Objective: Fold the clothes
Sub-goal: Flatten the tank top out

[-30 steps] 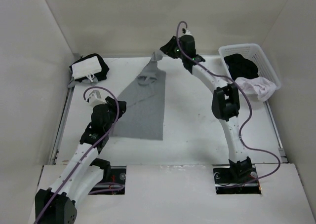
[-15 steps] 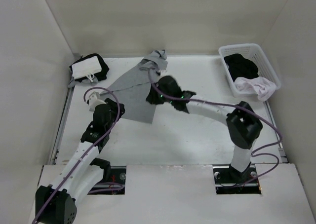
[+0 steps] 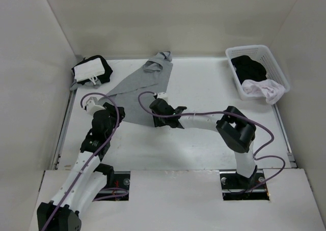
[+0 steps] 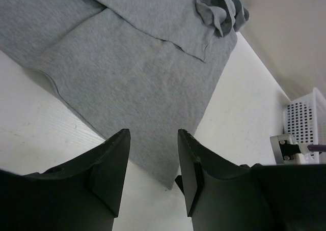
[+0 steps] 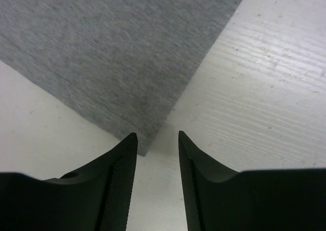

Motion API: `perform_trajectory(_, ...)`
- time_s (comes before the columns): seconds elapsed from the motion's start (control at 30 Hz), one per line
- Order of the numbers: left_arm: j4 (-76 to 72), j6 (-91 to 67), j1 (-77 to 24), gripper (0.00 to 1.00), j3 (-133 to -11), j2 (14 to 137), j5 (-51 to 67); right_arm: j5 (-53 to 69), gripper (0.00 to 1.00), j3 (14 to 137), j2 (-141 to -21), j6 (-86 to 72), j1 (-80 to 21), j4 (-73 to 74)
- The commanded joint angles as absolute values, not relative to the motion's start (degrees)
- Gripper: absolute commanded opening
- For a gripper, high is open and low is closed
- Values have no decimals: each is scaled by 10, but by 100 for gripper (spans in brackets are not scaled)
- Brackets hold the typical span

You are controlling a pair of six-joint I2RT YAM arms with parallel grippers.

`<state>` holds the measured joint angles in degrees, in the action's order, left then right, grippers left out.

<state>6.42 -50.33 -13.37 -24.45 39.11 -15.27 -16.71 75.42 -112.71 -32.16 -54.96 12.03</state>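
The grey top (image 3: 137, 86) of the clothes lies flat on the white table, folded over itself, its bunched straps (image 3: 160, 59) at the back. In the left wrist view the top (image 4: 137, 73) spreads ahead of my open left gripper (image 4: 153, 134), which is empty. That left gripper (image 3: 109, 110) hovers just left of the top's near edge. My right gripper (image 3: 154, 110) sits at the top's near right corner. Its jaws (image 5: 157, 135) stand open and hold nothing, with the corner of the top (image 5: 145, 144) just beyond the left fingertip.
A white lattice basket (image 3: 272, 63) at the back right holds dark and pale garments. A black-and-white bundle (image 3: 91, 70) sits at the back left. White walls close in the table on three sides.
My right arm swung down from the back strap to the top's near right corner and opened. The top slid back and left and now lies folded. My left arm drew back slightly.
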Motion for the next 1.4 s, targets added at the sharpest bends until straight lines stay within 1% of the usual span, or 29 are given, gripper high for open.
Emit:
perform_trajectory(0.0, 68, -505, -123, 41, -229, 374, -153, -193, 41, 793, -1167, -311, -563, 162)
perform_trajectory(0.1, 75, -505, -118, 41, -223, 364, -152, -182, 39, 791, -1171, -311, -564, 156)
perform_trajectory(0.17, 76, -503, -116, 41, -220, 363, -152, -182, 25, 784, -1172, -309, -564, 162)
perform_trajectory(0.2, 76, -503, -116, 41, -218, 363, -152, -182, 23, 781, -1170, -308, -562, 160)
perform_trajectory(0.23, 76, -501, -116, 41, -215, 366, -151, -180, 9, 765, -1161, -311, -556, 158)
perform_trajectory(0.27, 76, -500, -117, 41, -214, 371, -151, -186, 2, 746, -1149, -315, -547, 158)
perform_trajectory(0.3, 75, -499, -120, 41, -213, 379, -151, -194, 0, 719, -1127, -321, -538, 155)
perform_trajectory(0.47, 65, -495, -148, 41, -204, 444, -137, -200, 0, 558, -985, -362, -495, 117)
perform_trajectory(0.6, 83, -489, -172, 39, -188, 469, -137, -192, 0, 507, -914, -380, -488, 135)
perform_trajectory(0.63, 103, -494, -173, 38, -179, 464, -141, -199, 1, 485, -884, -385, -474, 140)
perform_trajectory(0.7, 135, -506, -170, 36, -170, 449, -142, -196, 1, 462, -862, -388, -457, 135)
perform_trajectory(0.83, 213, -560, -153, 36, -163, 407, -182, -189, 1, 429, -840, -388, -435, 119)
perform_trajectory(0.9, 248, -583, -139, 36, -166, 414, -208, -184, 1, 418, -829, -388, -423, 111)
perform_trajectory(1.03, 274, -604, -109, 34, -166, 444, -169, -170, 1, 406, -812, -384, -413, 91)
perform_trajectory(1.1, 279, -606, -97, 34, -161, 437, -133, -165, 1, 405, -812, -381, -412, 80)
perform_trajectory(1.13, 302, -606, -82, 34, -160, 422, -86, -163, 1, 405, -815, -381, -412, 76)
perform_trajectory(1.23, 304, -606, -87, 36, -153, 407, -76, -159, 1, 409, -823, -377, -414, 66)
perform_trajectory(1.37, 297, -602, -108, 30, -157, 424, -68, -159, 1, 411, -826, -373, -414, 63)
